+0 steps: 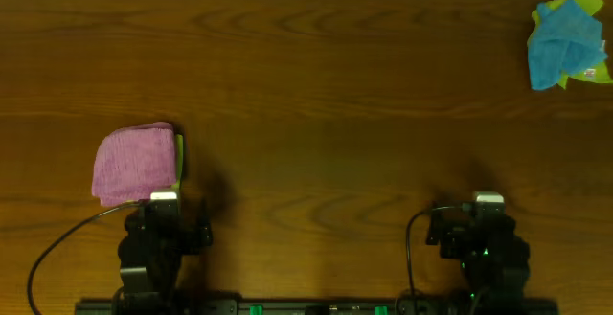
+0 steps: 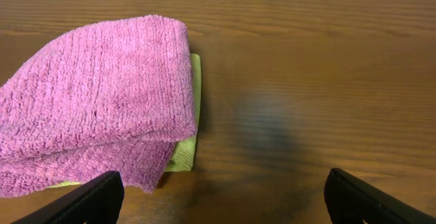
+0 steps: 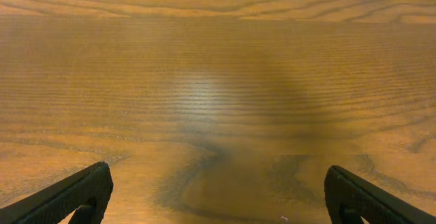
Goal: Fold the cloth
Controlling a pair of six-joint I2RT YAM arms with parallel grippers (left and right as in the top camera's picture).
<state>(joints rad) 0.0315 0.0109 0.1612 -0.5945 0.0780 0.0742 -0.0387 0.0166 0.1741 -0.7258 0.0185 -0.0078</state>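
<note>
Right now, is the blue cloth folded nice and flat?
No, the blue cloth lies bunched in a crumpled heap on top of a lime-green cloth.

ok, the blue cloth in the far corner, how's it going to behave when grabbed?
Probably floppy: the blue cloth lies crumpled in soft folds, so it should sag from one pinch point. Likely light and grippy rather than slippery, given its fuzzy look. It sits on a lime-green cloth, which may drag along.

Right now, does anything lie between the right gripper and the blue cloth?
No. Only bare table separates the right gripper from the blue cloth; overhead and right wrist views show it.
</note>
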